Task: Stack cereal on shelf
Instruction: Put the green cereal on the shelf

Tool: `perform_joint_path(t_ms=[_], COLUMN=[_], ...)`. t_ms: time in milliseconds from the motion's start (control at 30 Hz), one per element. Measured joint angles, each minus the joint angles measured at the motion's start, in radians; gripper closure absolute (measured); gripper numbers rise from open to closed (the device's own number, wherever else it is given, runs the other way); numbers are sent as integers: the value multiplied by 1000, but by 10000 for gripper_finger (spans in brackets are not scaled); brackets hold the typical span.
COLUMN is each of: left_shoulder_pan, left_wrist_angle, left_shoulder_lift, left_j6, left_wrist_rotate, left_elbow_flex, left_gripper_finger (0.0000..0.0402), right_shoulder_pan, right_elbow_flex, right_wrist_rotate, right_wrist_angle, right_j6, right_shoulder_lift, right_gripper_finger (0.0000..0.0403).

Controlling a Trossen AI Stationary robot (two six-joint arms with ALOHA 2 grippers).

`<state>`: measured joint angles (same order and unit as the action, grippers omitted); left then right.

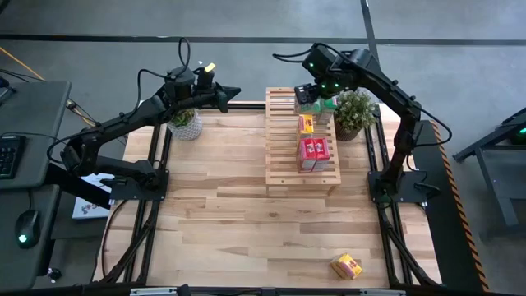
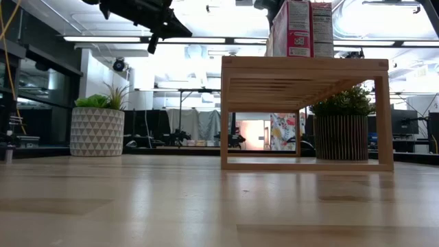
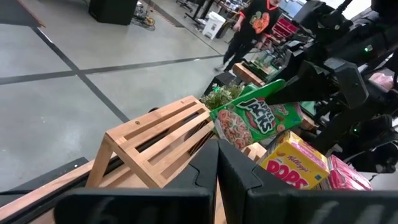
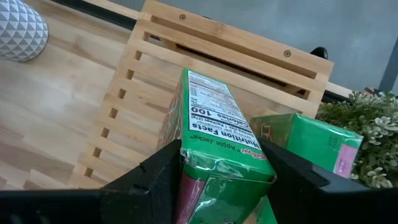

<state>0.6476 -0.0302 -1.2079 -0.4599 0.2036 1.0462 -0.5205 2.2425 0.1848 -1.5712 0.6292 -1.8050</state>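
Observation:
The slatted wooden shelf stands mid-table on its two end frames. On its top stand two red cereal boxes, a yellow one and a green one. My right gripper is over the shelf's far end, shut on another green Apple Jacks box. A second yellow box lies on the table near its front right corner. My left gripper is raised over the far left of the table, shut and empty. My right gripper pinches the green box between its two fingers, one on each broad face, beside the narrow nutrition panel. The fingers come slanting down from above. The box sits tilted over the shelf's far slats; whether it touches them, I cannot tell.
A plant in a white patterned pot stands left of the shelf at the far edge. A dark-potted plant stands close to the shelf's far right corner. Bare tabletop lies in front of the shelf. A person walks in the room beyond.

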Motion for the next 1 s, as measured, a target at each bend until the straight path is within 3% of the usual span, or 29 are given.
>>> perform_joint_path(t_ms=[1000], left_shoulder_pan=[0], left_wrist_angle=[5], left_shoulder_lift=[0], left_j6=[-36], left_wrist_rotate=[0], left_elbow_flex=[0], left_gripper_finger=[402], right_shoulder_pan=[0], right_elbow_flex=[1], right_wrist_rotate=[-3], right_wrist_angle=[0], right_j6=[-61], right_shoulder_lift=[-7], right_gripper_finger=[210])
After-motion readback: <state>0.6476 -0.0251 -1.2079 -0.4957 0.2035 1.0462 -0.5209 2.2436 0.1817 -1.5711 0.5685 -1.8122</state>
